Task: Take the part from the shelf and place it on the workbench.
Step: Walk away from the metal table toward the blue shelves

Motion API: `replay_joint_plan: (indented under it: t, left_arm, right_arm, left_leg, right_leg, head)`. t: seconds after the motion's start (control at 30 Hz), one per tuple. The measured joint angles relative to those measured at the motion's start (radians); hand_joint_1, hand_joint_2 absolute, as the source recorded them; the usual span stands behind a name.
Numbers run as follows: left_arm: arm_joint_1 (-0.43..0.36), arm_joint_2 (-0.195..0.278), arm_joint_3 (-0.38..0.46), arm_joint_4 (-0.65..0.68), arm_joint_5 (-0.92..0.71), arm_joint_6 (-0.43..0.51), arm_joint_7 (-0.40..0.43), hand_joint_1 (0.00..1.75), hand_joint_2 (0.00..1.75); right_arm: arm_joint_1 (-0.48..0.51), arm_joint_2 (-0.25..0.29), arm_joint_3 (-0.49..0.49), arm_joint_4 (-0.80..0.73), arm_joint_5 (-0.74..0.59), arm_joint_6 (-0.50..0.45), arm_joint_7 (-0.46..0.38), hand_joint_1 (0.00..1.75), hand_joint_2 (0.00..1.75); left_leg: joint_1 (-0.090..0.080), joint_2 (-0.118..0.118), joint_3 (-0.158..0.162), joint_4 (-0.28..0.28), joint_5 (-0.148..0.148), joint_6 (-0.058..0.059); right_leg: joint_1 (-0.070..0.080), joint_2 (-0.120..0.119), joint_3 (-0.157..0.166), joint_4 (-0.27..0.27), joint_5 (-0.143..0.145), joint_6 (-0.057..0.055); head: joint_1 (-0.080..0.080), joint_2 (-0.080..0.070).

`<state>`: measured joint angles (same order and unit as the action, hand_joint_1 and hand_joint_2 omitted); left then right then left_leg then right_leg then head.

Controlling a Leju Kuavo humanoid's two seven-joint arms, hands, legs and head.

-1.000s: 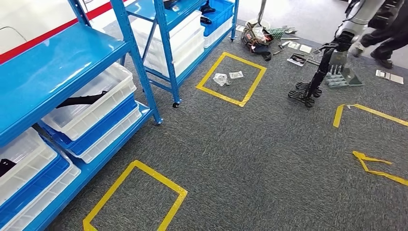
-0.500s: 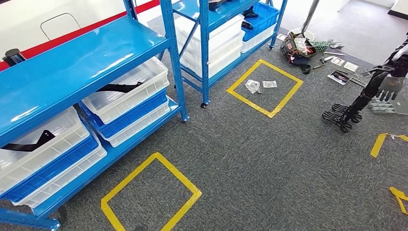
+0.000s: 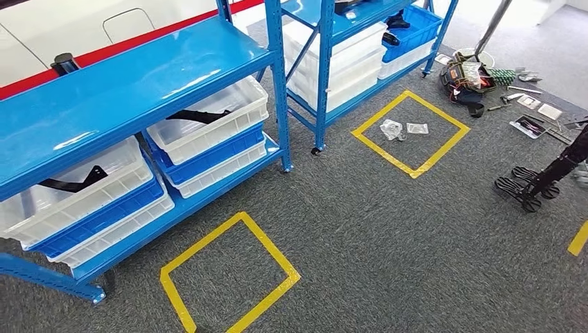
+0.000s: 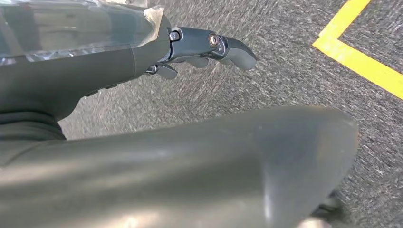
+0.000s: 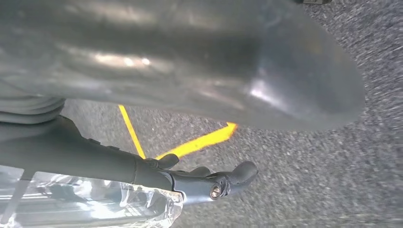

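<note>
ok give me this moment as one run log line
phase: facing shelf | parts: black parts in white bins | left hand: holds nothing, over carpet | right hand: holds nothing, over carpet | pick: not yet begun

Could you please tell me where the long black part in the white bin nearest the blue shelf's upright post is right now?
In the head view, the long black part lies in the white plastic bin under the blue metal shelf, left of centre, beside the blue upright post.
</note>
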<state>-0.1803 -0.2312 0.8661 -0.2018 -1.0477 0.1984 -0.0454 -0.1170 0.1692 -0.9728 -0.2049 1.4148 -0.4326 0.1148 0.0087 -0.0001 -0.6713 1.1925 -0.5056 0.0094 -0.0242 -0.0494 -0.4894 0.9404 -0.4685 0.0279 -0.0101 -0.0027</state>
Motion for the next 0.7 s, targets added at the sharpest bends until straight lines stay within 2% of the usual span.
replay_joint_plan:
  t: [0.03,0.07,0.1,0.13,0.17,0.2,0.23,0.27,0.3,0.33,0.37,0.4,0.43,0.47,0.5,0.57,0.6,0.63,0.7]
  left_arm:
    - [-0.003,0.0,-0.001,0.0,0.0,0.0,0.0,0.0,0.0]
    - [-0.006,0.0,-0.001,0.0,0.001,0.0,0.0,0.0,0.0]
    - [-0.009,0.0,-0.002,0.0,0.002,0.0,0.0,0.0,0.0]
    - [-0.012,0.0,-0.002,0.0,0.004,0.0,0.0,0.0,0.0]
    - [-0.012,-0.001,-0.002,0.0,0.007,0.0,0.0,0.0,0.0]
    - [-0.012,-0.001,-0.002,0.0,0.009,0.0,0.0,0.0,0.0]
    - [-0.01,-0.002,-0.001,0.0,0.011,0.0,0.0,0.0,0.0]
    - [-0.008,-0.002,-0.001,0.0,0.012,0.0,0.0,0.0,0.0]
    - [-0.004,-0.002,-0.001,0.0,0.013,0.0,0.001,0.0,0.0]
    - [-0.002,-0.002,0.0,0.0,0.013,0.0,0.001,0.0,0.44]
    - [0.0,-0.002,0.001,0.0,0.014,0.001,0.001,0.0,0.87]
    - [0.0,-0.002,0.001,0.0,0.014,0.002,0.0,0.0,1.31]
    - [0.0,-0.001,0.002,0.0,0.014,0.003,0.0,0.0,1.75]
    - [0.0,-0.001,0.002,0.0,0.014,0.004,0.0,0.0,1.75]
    - [0.001,0.0,0.002,0.0,0.013,0.005,0.001,0.0,1.75]
    - [0.004,0.003,0.002,0.0,0.01,0.005,0.005,0.0,1.75]
    - [0.005,0.004,0.002,0.0,0.009,0.005,0.007,0.0,1.75]
    - [0.005,0.005,0.002,0.0,0.009,0.005,0.009,0.0,1.75]
    - [0.004,0.006,0.002,0.0,0.008,0.005,0.01,0.0,1.75]
  right_arm:
    - [-0.001,0.001,0.0,0.0,0.0,0.0,0.0,0.0,0.0]
    - [-0.002,0.002,0.0,0.0,-0.001,-0.001,-0.001,0.0,0.0]
    - [-0.003,0.003,0.0,0.0,-0.002,-0.002,-0.003,0.0,0.0]
    - [-0.003,0.003,0.0,0.0,-0.003,-0.003,-0.005,0.0,0.0]
    - [-0.003,0.003,0.0,0.0,-0.004,-0.003,-0.006,0.0,0.0]
    - [-0.003,0.002,0.0,0.0,-0.003,-0.002,-0.007,0.0,0.0]
    - [-0.003,0.001,0.0,0.0,-0.002,0.0,-0.007,0.0,0.0]
    - [-0.002,0.0,0.0,0.0,0.0,0.001,-0.007,0.0,0.0]
    - [-0.003,-0.001,0.0,0.0,0.002,0.003,-0.007,0.0,0.0]
    - [-0.004,-0.001,0.0,0.0,0.003,0.004,-0.007,0.0,0.0]
    - [-0.005,-0.002,-0.001,0.0,0.003,0.004,-0.007,0.0,0.0]
    - [-0.007,-0.002,0.0,0.0,0.002,0.005,-0.008,0.0,0.0]
    - [-0.008,-0.001,-0.001,0.001,-0.003,0.007,-0.01,0.0,0.0]
    - [-0.01,0.001,-0.001,0.001,-0.007,0.009,-0.012,0.0,0.0]
    - [-0.011,0.002,-0.001,0.001,-0.013,0.011,-0.014,0.0,0.0]
    - [-0.013,0.004,-0.001,0.001,-0.021,0.013,-0.017,0.0,0.0]
    - [-0.014,0.006,-0.001,0.001,-0.024,0.013,-0.018,0.0,0.0]
    - [-0.015,0.007,-0.001,0.001,-0.025,0.013,-0.018,0.0,0.0]
    - [-0.016,0.007,-0.002,0.001,-0.027,0.014,-0.019,0.0,0.0]
  left_leg:
    - [-0.01,0.032,0.04,-0.076,0.026,0.011]
    - [-0.016,0.049,0.082,-0.157,0.054,0.023]
    - [-0.022,0.064,0.124,-0.236,0.081,0.036]
    - [-0.027,0.069,0.142,-0.275,0.091,0.046]
    - [-0.022,0.044,0.145,-0.282,0.097,0.049]
    - [-0.021,0.029,0.144,-0.283,0.099,0.052]
    - [-0.019,0.013,0.143,-0.283,0.101,0.054]
    - [-0.019,-0.002,0.143,-0.283,0.102,0.053]
    - [-0.017,-0.019,0.144,-0.282,0.103,0.052]
    - [-0.015,-0.034,0.145,-0.281,0.103,0.049]
    - [-0.012,-0.049,0.145,-0.279,0.103,0.045]
    - [-0.012,-0.063,0.143,-0.275,0.102,0.039]
    - [-0.011,-0.075,0.14,-0.269,0.1,0.033]
    - [-0.012,-0.085,0.135,-0.265,0.099,0.027]
    - [-0.012,-0.095,0.13,-0.263,0.099,0.022]
    - [-0.008,-0.104,0.124,-0.261,0.101,0.015]
    - [-0.006,-0.092,0.117,-0.249,0.092,0.012]
    - [-0.006,-0.07,0.101,-0.215,0.071,0.007]
    - [-0.005,-0.023,0.039,-0.086,0.001,-0.002]
  right_leg:
    - [0.004,-0.011,0.002,-0.001,-0.002,0.0]
    - [0.007,-0.023,0.007,-0.002,-0.007,0.005]
    - [0.01,-0.023,0.009,0.004,-0.018,0.008]
    - [0.012,-0.012,-0.003,0.037,-0.039,0.01]
    - [0.011,0.007,-0.024,0.09,-0.066,0.009]
    - [0.011,0.028,-0.06,0.166,-0.097,0.005]
    - [0.011,0.039,-0.098,0.244,-0.123,0.003]
    - [0.011,0.042,-0.124,0.291,-0.134,0.007]
    - [0.01,0.044,-0.133,0.301,-0.127,0.015]
    - [0.009,0.047,-0.119,0.262,-0.103,0.026]
    - [0.005,0.059,-0.09,0.192,-0.07,0.039]
    - [0.0,0.086,-0.057,0.111,-0.037,0.051]
    - [-0.005,0.108,-0.029,0.048,-0.011,0.054]
    - [-0.008,0.125,-0.013,0.01,0.003,0.051]
    - [-0.008,0.13,-0.007,-0.003,0.008,0.043]
    - [-0.006,0.108,-0.005,-0.002,0.013,0.024]
    - [-0.007,0.097,-0.006,-0.003,0.015,0.016]
    - [-0.008,0.085,-0.007,-0.003,0.017,0.009]
    - [-0.006,0.06,-0.009,-0.004,0.018,-0.001]
  head:
    - [0.0,0.0]
    - [0.0,0.0]
    - [0.001,0.0]
    - [0.003,0.0]
    - [0.006,0.0]
    - [0.008,0.0]
    - [0.01,0.0]
    - [0.011,0.0]
    - [0.011,0.0]
    - [0.011,0.0]
    - [0.011,0.0]
    - [0.012,0.0]
    - [0.013,0.0]
    - [0.013,0.0]
    - [0.013,0.0]
    - [0.01,0.0]
    - [0.009,0.0]
    - [0.006,0.0]
    - [0.0,0.0]
